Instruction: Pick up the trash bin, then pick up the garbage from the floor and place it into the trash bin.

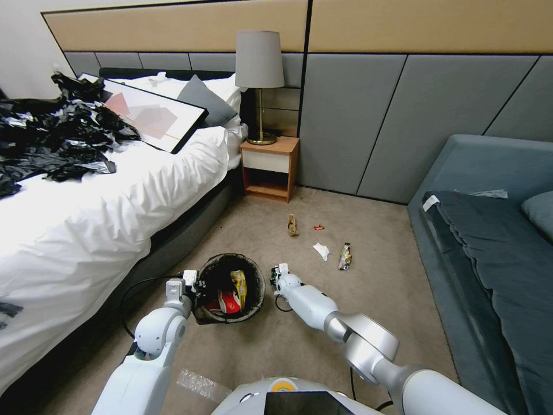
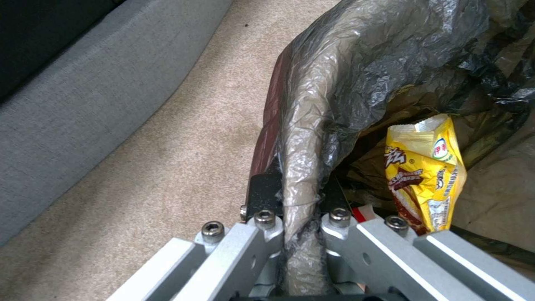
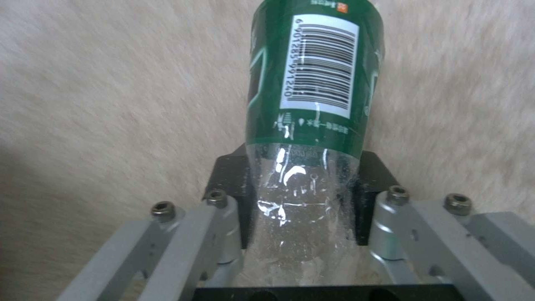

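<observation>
One bottle (image 3: 312, 125) between right pincer (image 3: 301, 200) pads.

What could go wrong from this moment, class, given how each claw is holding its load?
1. The left claw pinches the trash bin only by its rim and thin liner; the liner might slip or tear and the bin tip, spilling the yellow snack wrapper.
2. The right claw grips the clear bottle near one end, its long body sticking out; it could pivot or slide free.
3. In the head view the right claw is beside the bin's rim; the bottle might hit the rim.

bedroom, bed (image 1: 115, 196), nightstand (image 1: 269, 167), lamp (image 1: 260, 80)
</observation>
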Tool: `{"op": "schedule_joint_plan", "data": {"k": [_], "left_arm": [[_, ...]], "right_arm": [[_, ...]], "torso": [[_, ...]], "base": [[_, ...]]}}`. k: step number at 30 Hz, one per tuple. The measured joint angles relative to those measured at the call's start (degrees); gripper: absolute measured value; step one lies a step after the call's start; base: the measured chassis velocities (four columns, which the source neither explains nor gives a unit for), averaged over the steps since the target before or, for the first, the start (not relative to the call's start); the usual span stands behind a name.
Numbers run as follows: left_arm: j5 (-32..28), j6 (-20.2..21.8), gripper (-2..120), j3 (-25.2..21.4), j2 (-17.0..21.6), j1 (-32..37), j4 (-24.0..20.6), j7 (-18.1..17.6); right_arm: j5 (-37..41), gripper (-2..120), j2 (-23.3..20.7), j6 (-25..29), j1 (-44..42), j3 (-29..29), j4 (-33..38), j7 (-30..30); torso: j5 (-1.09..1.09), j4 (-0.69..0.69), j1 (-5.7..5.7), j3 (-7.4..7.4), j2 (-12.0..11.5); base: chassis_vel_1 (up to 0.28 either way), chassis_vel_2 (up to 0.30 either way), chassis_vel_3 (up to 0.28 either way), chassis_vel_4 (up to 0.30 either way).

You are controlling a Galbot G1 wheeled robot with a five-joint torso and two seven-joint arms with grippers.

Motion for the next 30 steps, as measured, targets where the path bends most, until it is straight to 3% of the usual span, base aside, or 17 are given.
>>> {"op": "schedule_joint_plan", "data": {"k": [3, 8, 10, 15, 16, 18, 19, 20, 21, 23, 30], "left_arm": [[-0.11, 0.00, 0, -0.31, 0.39, -0.30, 0.13, 0.05], [-0.30, 0.00, 0, -0.31, 0.40, -0.61, 0.13, 0.06], [-0.38, 0.00, 0, -0.29, 0.45, -0.67, -0.26, 0.07], [-0.46, 0.00, 0, -0.22, 0.63, -0.73, -0.70, 0.12], [-0.50, 0.00, 0, -0.14, 0.74, -0.78, -0.96, 0.21], [-0.51, 0.00, 0, -0.12, 0.76, -0.79, -1.00, 0.28], [-0.41, 0.00, 0, -0.09, 0.68, -0.82, -1.05, 0.52], [-0.29, 0.00, 0, -0.05, 0.62, -0.81, -1.06, 0.66], [-0.29, 0.00, 0, -0.05, 0.62, -0.81, -1.06, 0.66], [-0.01, 0.00, 0, 0.02, 0.48, -0.79, -1.14, 0.86], [0.56, 0.00, 0, 0.43, -0.02, -0.82, -0.93, 1.08]], "right_arm": [[4.31, 26, -5.49, -2.55, -0.49, -0.75, 11.20, 3.72], [8.36, 26, -9.88, -4.51, -0.43, -1.11, 21.45, 7.53], [12.12, 26, -12.66, -5.92, 0.11, -0.60, 30.57, 10.92], [16.08, 26, -14.99, -7.04, 0.75, 0.20, 37.86, 13.87], [19.81, 26, -17.32, -7.81, 1.42, 1.18, 44.08, 16.30], [20.50, 26, -17.85, -7.89, 1.59, 1.43, 45.20, 16.72], [24.69, 26, -22.22, -8.37, 2.51, 3.13, 53.71, 19.25], [25.97, 26, -24.92, -8.41, 2.94, 3.98, 57.94, 19.92], [25.97, 26, -24.92, -8.41, 2.94, 3.98, 57.94, 19.92], [28.75, 26, -30.52, -8.41, 3.99, 5.51, 65.66, 21.14], [36.55, 26, -35.64, -8.27, 7.87, 6.76, 78.59, 23.29]], "torso": [[0.00, -0.04, 0.00, 0.00, 0.00], [0.00, -0.05, 0.00, 0.00, 0.00], [0.00, -0.02, 0.00, 0.00, 0.00], [0.00, -0.01, 0.00, 0.00, 0.00], [0.00, -0.01, 0.00, 0.00, 0.00], [0.01, -0.01, 0.00, 0.00, 0.00], [-0.01, -0.04, 0.00, 0.00, 0.00], [0.00, -0.02, 0.00, 0.00, 0.00], [0.00, -0.02, 0.00, 0.00, 0.00], [0.00, -0.06, 0.00, -0.01, 0.00], [0.00, -0.03, 0.00, 0.00, 0.00]], "base": [[0.000, 0.000, 0.000, 0.000], [0.000, 0.000, 0.000, 0.000], [0.000, 0.000, 0.000, 0.000], [0.000, 0.000, 0.000, 0.000], [0.000, 0.000, 0.000, 0.000], [0.000, 0.000, 0.000, 0.000], [0.000, 0.000, 0.000, 0.000], [0.000, 0.000, 0.000, 0.000], [0.000, 0.000, 0.000, 0.000], [0.000, 0.000, 0.000, 0.000], [0.000, 0.000, 0.000, 0.000]]}}
